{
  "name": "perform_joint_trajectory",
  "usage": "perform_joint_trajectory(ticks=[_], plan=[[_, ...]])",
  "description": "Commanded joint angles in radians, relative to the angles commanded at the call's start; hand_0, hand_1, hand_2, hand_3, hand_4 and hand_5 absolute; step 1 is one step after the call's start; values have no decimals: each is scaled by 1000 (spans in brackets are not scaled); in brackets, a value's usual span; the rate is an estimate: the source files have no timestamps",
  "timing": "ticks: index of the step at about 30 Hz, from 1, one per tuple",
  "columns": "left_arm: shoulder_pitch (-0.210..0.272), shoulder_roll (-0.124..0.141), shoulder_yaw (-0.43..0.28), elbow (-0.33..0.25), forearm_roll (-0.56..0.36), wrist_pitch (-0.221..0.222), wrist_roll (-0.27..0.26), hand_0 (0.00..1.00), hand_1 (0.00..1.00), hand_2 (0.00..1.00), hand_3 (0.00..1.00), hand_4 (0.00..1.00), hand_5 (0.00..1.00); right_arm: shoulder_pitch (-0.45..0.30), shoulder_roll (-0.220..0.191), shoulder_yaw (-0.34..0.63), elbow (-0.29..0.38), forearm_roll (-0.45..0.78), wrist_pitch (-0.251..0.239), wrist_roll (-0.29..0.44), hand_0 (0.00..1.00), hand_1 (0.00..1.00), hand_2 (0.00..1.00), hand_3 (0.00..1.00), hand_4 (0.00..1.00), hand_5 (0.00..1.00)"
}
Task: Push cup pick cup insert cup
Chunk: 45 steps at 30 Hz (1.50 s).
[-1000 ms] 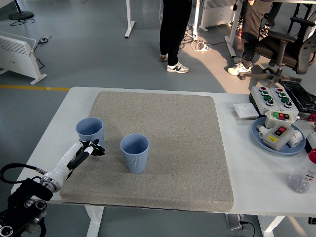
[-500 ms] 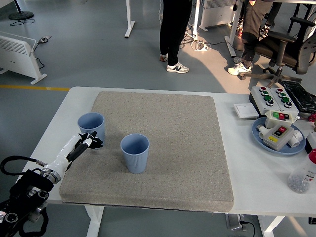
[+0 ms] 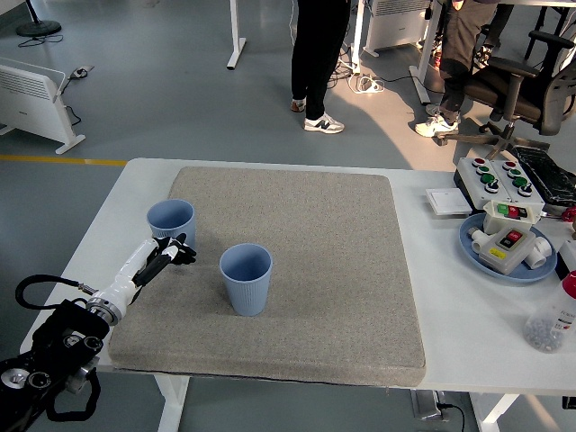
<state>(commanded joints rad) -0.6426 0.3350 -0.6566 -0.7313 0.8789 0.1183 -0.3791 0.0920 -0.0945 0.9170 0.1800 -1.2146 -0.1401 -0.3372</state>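
We are looking over a white table (image 3: 108,225) onto a grey floor (image 3: 153,81) where a yellow line (image 3: 63,161) is running at left. A white heater (image 3: 36,94) is standing there, a black office chair (image 3: 531,81) at right.

— What carries everything here?

— A white rectangular table (image 3: 99,234) that fills the lower half of the frame. A large square grey felt-like mat (image 3: 297,270) covers its middle and left.

— And to the right of the mat?

— At the right edge of the frame a round light-blue plate (image 3: 468,238) rests on the bare tabletop, with a small flat white square plate (image 3: 447,202) up and to its left. A clear plastic bottle (image 3: 549,315) stands at the lower right, and a grey control box with red and green buttons (image 3: 500,176) sits at the upper right.
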Motion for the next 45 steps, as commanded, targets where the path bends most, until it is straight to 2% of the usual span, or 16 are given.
perform_joint_trajectory(ticks=[11, 17, 22, 26, 30, 31, 36, 37, 42, 43, 45], plan=[[-50, -13, 49, 64, -60, 8, -17, 690, 601, 520, 477, 563, 998, 3, 1, -7, 0, -6, 3, 0, 530, 547, 624, 618, 177, 755], [-73, -35, 86, 110, -112, 11, -26, 696, 604, 521, 478, 560, 998, 2, 1, -9, 0, -5, 4, -1, 530, 547, 624, 618, 177, 756], [-82, -44, 100, 127, -129, 14, -29, 703, 613, 521, 478, 557, 998, 1, 2, -10, 0, -7, 5, -2, 530, 547, 624, 618, 177, 756], [-76, -42, 85, 117, -115, 15, -26, 701, 612, 523, 478, 555, 998, 1, 1, -15, 0, -4, 6, -1, 530, 547, 624, 618, 177, 757], [-36, -18, 5, 42, -71, 9, 1, 701, 612, 523, 478, 555, 998, 3, -1, -15, 0, -1, 6, -1, 530, 547, 624, 618, 177, 757], [-17, -6, -28, 7, -42, 6, 16, 643, 605, 527, 485, 572, 998, 3, -1, -15, 0, 1, 6, 0, 529, 547, 624, 617, 177, 757], [33, 32, -128, -122, 64, -2, 58, 643, 605, 527, 485, 572, 998, 2, -4, -9, 0, -1, 5, 0, 529, 547, 624, 617, 177, 757], [47, 43, -154, -154, 86, -6, 70, 548, 590, 531, 494, 617, 998, 1, -4, -7, 0, -4, 5, -1, 530, 547, 624, 617, 177, 757], [99, 88, -247, -281, 166, -9, 106, 548, 590, 531, 494, 617, 998, -4, -6, -5, 0, -3, 4, -2, 530, 547, 624, 617, 177, 757], [104, 93, -260, -307, 175, -8, 110, 445, 573, 535, 510, 721, 998, -4, -6, -6, 0, -2, 4, -2, 530, 547, 624, 617, 177, 756], [113, 104, -289, -355, 208, 0, 123, 445, 573, 535, 510, 721, 998, -6, -6, -6, 0, -1, 3, -3, 530, 547, 624, 617, 177, 756]])
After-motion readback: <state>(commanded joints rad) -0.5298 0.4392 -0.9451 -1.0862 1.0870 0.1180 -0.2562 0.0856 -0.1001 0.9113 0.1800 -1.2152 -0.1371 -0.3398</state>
